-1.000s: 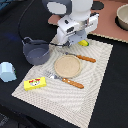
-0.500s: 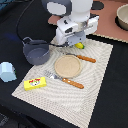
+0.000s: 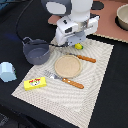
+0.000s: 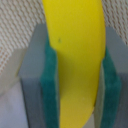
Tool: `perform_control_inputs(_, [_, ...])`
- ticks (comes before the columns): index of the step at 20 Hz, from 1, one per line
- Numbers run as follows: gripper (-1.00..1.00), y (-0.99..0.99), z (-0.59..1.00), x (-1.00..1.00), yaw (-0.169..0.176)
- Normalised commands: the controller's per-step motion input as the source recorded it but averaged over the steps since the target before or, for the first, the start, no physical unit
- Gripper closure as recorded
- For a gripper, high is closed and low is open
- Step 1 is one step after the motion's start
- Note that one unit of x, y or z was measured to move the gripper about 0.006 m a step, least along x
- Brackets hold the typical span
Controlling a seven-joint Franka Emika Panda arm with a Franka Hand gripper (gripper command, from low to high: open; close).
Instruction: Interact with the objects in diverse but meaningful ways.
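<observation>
Wrist view pretty much settles it: the hand is clamped on the yellow banana, with the green pads pressed against both sides of it and the woven placemat showing behind. From the exterior view you only catch a bit of the banana poking out under the white arm, near the far edge of the placemat.

Rest of the stuff on the dark counter: the grey-blue pot sits at the mat's edge on the exterior view's left. A round tan plate is in the middle of the mat, with a wooden-handled knife just beyond it and a fork on the near side. The flat yellow box with red print lies at the mat's near left corner, and the pale blue carton stands off the mat, further left.
</observation>
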Motion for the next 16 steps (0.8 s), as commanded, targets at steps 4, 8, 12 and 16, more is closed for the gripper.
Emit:
perform_control_inputs(4, [1.0, 0.0, 0.92, -0.81, 0.047])
perform_control_inputs(8, [1.0, 0.0, 0.52, -0.85, 0.065])
perform_control_inputs(12, [1.0, -0.07, 0.06, -0.94, 0.048])
perform_control_inputs(16, [1.0, -0.08, -0.11, -0.98, 0.062])
